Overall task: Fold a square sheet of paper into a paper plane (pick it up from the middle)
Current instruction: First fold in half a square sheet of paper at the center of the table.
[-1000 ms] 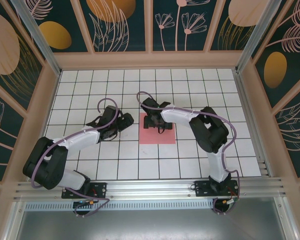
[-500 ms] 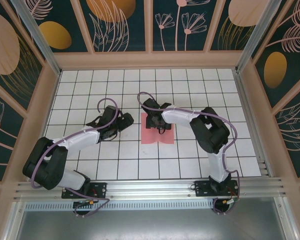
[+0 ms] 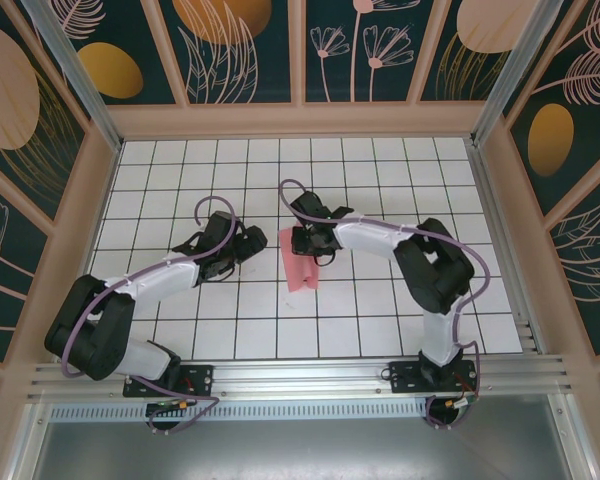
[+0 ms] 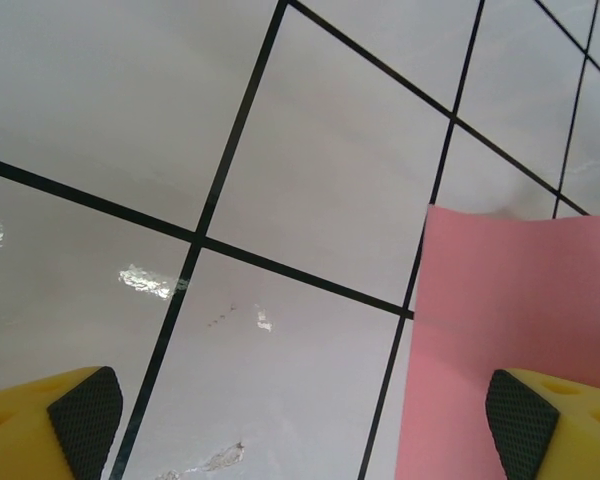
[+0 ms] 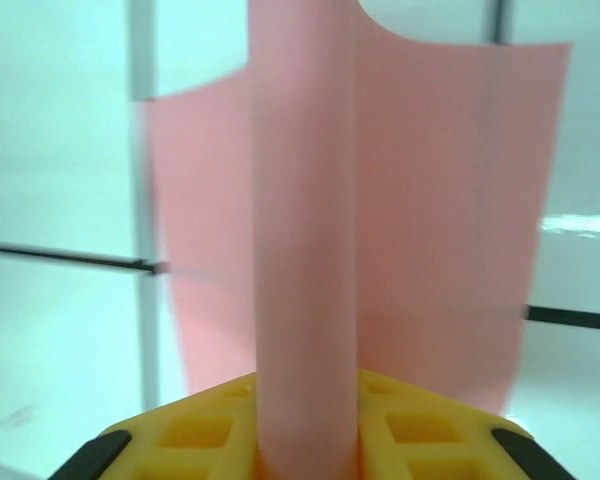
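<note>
**Right claw.** The right gripper (image 3: 307,243) is hanging over the far part of the square sheet of paper (image 3: 298,272), near the middle of the tiled table (image 3: 380,310). In the right wrist view its yellow fingers (image 5: 205,432) are drawn close together and are pinching a raised ridge of the pink sheet. The ridge is running up between them, and the rest of the sheet is bowing away on both sides. The contact line itself is being cut off by the lower edge of that view. The right side of the sheet there is blurred.

**Sheet.** From above it is looking narrower than a square, as it is buckled. The gripper is covering its far edge. Whether the near edge is resting on the tiles cannot be told.

**Left claw.** The left gripper (image 3: 246,243) is lying just beside the sheet, on its left. Its jaws are hard to read from above. In the left wrist view its dark pads (image 4: 85,418) are standing wide apart with mostly bare tile and the sheet's edge between them. Only the pad tips are showing. The sheet's corner is reaching in front of the right-hand pad, and whether they are touching cannot be told.
</note>
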Action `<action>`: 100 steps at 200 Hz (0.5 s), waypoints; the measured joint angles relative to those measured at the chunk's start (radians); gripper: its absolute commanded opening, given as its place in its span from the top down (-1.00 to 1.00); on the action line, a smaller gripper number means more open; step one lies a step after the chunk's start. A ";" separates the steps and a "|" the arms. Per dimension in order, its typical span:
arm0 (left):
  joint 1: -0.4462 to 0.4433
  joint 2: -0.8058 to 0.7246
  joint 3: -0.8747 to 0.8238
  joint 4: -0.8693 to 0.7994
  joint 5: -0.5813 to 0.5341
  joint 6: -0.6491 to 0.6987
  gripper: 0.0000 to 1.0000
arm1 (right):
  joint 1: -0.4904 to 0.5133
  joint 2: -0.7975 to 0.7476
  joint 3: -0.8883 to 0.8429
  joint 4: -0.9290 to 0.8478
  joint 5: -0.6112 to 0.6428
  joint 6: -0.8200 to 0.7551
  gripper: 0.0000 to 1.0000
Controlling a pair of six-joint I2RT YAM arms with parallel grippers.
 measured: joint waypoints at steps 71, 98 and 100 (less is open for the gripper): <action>0.000 -0.053 -0.048 0.163 0.118 -0.003 -0.39 | -0.106 -0.179 -0.229 0.305 -0.270 -0.002 0.53; -0.001 -0.025 -0.054 0.277 0.194 -0.028 -0.15 | -0.147 -0.171 -0.294 0.333 -0.302 -0.002 0.53; -0.002 -0.022 -0.055 0.284 0.198 -0.032 -0.13 | -0.148 -0.170 -0.297 0.336 -0.303 -0.001 0.53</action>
